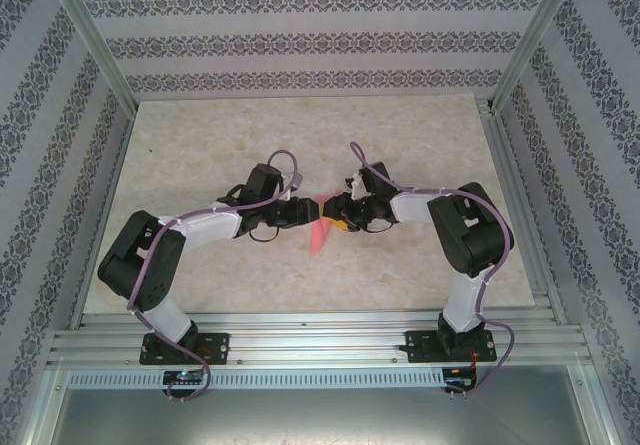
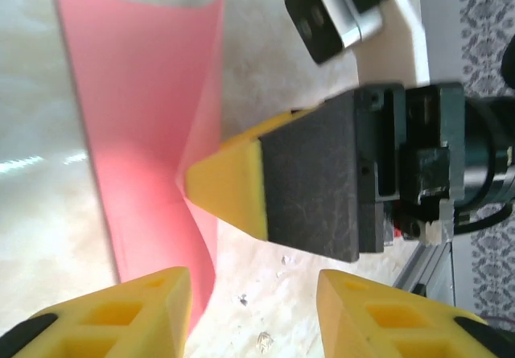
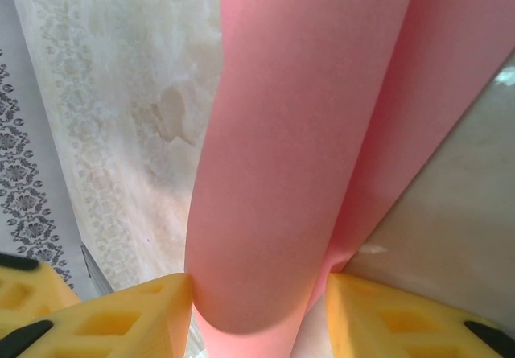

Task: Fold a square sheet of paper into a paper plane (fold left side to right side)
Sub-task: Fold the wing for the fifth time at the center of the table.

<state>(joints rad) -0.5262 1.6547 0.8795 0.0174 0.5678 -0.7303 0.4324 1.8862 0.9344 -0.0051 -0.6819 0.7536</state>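
Observation:
The square sheet of paper (image 1: 319, 233) is salmon pink and lies bent over on itself at the table's middle, between the two grippers. In the right wrist view the sheet (image 3: 298, 133) bulges in a rounded loop that touches both yellow fingers, and my right gripper (image 3: 257, 285) is part open around it. My left gripper (image 2: 253, 281) stands open over bare table, and the sheet (image 2: 137, 109) passes beneath its left finger (image 2: 153, 310). The right gripper's fingertip (image 2: 229, 177) presses the sheet's edge. From above, the left gripper (image 1: 308, 210) and right gripper (image 1: 335, 212) almost touch.
The pale marbled table (image 1: 300, 135) spreads wide beyond and beside the arms. Patterned walls and aluminium posts (image 1: 95, 40) enclose it. A metal rail (image 1: 320, 340) runs along the near edge, by the arm bases. The right arm's black wrist (image 2: 402, 165) hangs close in front of the left gripper.

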